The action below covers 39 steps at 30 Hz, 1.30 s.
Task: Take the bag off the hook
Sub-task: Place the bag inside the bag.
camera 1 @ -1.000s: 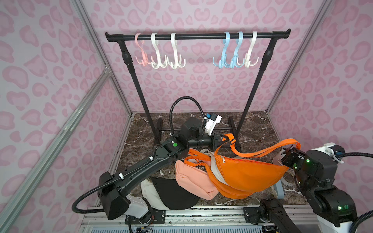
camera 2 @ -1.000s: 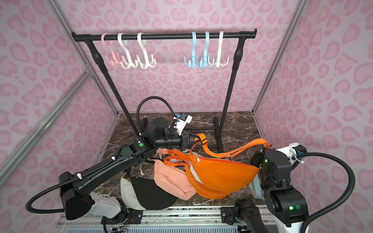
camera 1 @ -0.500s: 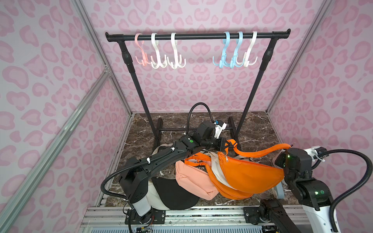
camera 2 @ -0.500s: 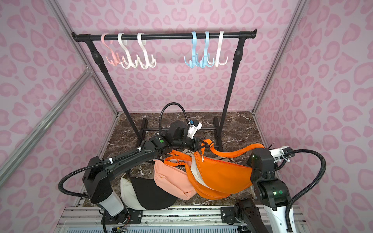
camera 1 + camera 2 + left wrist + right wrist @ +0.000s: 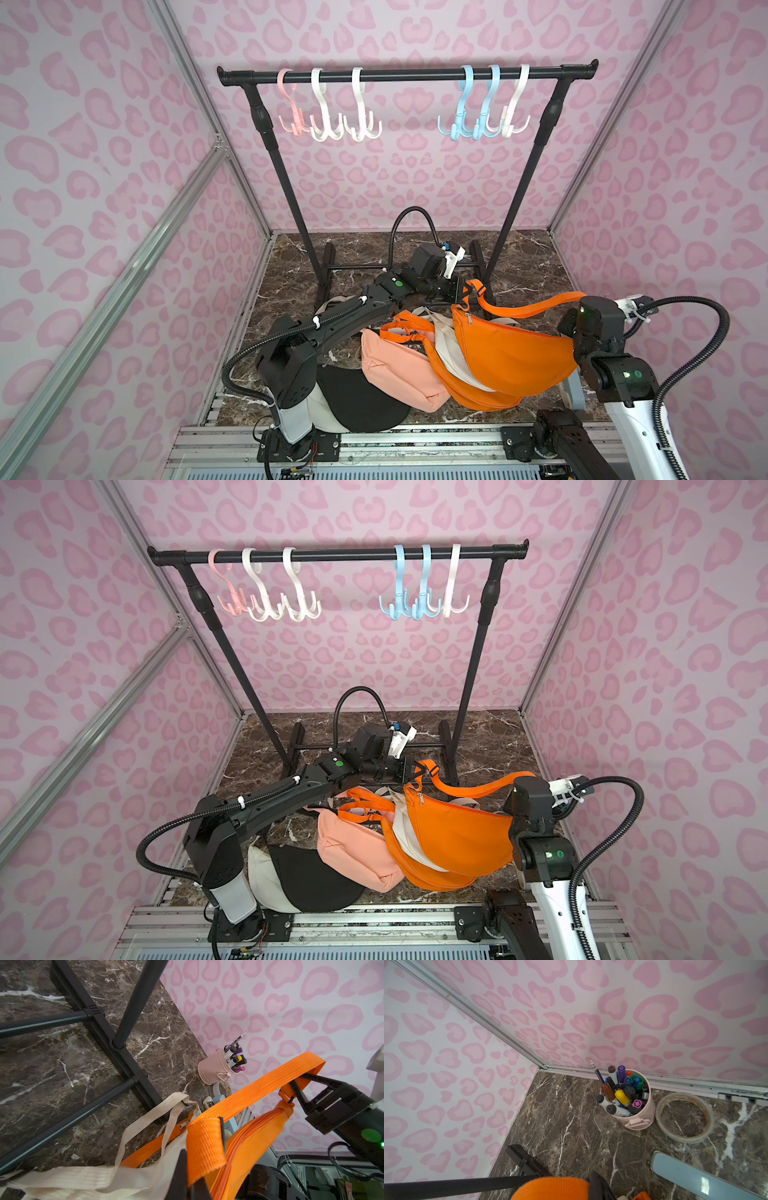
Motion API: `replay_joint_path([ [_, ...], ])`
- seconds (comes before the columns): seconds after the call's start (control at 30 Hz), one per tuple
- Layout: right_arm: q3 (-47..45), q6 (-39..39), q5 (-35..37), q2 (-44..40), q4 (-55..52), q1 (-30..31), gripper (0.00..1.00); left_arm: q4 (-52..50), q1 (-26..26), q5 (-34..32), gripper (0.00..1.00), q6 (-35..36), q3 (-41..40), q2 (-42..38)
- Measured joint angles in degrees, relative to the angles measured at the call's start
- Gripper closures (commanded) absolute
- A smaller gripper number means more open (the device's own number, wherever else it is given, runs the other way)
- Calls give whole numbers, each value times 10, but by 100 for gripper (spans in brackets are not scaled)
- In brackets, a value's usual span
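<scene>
We found orange bag (image 5: 511,353) clear of hooks (image 5: 482,124), slung low over pile of bags (image 5: 395,370), long axis running gripper to gripper. Left gripper (image 5: 202,1151) pinched strap (image 5: 528,307) at one end, right gripper (image 5: 294,1086) at other. Neither arm nearer, we judged; set-down needed both.

Pink heart-spotted walls (image 5: 415,174), aluminium corner posts (image 5: 190,75), dark marble floor (image 5: 532,257)
</scene>
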Motion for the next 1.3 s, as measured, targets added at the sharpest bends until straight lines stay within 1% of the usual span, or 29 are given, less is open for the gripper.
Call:
replay_joint_path([
  [0.27, -8, -12, -34, 22, 26, -26, 100, -8, 2, -3, 97, 8, 21, 18],
  [0.67, -15, -23, -75, 54, 44, -51, 95, -10, 3, -1, 94, 8, 28, 32],
  [0.83, -15, -24, -93, 78, 54, -55, 92, -9, 5, -1, 91, 8, 33, 39],
  [0.9, -15, -24, -99, 85, 54, -56, 88, -10, 6, -2, 88, 8, 34, 41],
  [0.93, -14, -24, -101, 88, 54, -57, 85, -11, 7, -2, 86, 8, 36, 42],
  [0.97, -13, -24, -101, 90, 55, -58, 80, -10, 7, -1, 82, 8, 37, 43],
  [1.0, -11, -24, -104, 92, 54, -59, 74, -11, 8, -1, 76, 8, 38, 44],
  [1.07, -6, -25, -107, 93, 55, -60, 68, -11, 10, -1, 65, 8, 39, 45],
  [1.1, -5, -25, -108, 93, 56, -61, 65, -12, 10, -1, 55, 8, 41, 45],
  [1.17, -1, -25, -110, 93, 54, -61, 60, -12, 11, -2, 45, 7, 42, 45],
  [1.2, 1, -25, -111, 92, 53, -62, 57, -14, 11, -3, 41, 7, 42, 44],
  [1.23, 3, -25, -113, 90, 53, -62, 56, -17, 11, -5, 39, 7, 42, 42],
  [1.3, 8, -25, -114, 88, 50, -62, 55, -26, 13, -12, 38, 8, 42, 34],
])
